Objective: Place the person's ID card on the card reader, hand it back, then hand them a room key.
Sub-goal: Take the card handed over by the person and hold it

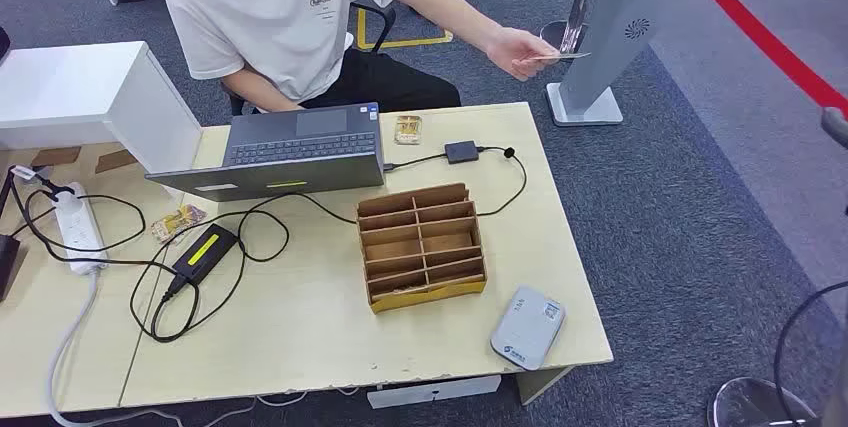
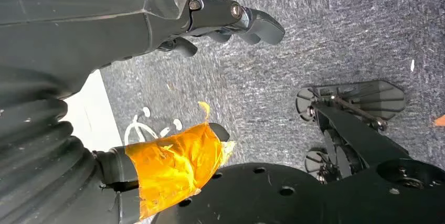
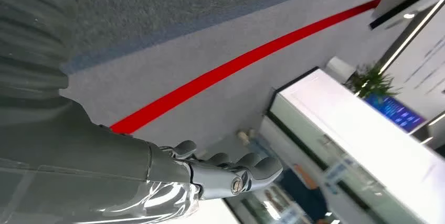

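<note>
Card [image 1: 562, 54] pinched in person's hand [image 1: 520, 52], held out past bench's [image 1: 300, 327] far right corner, off bench. Card reader [image 1: 527, 328] flat on bench's near right corner, just beside wooden divider box [image 1: 422, 245]. Laptop [image 1: 285, 150] at far edge before seated person. Left hand [image 2: 225, 22]: fingers loosely curled, holding nothing, above carpet. Right hand [image 3: 231, 169]: fingers extended, slightly bent, empty.
</note>
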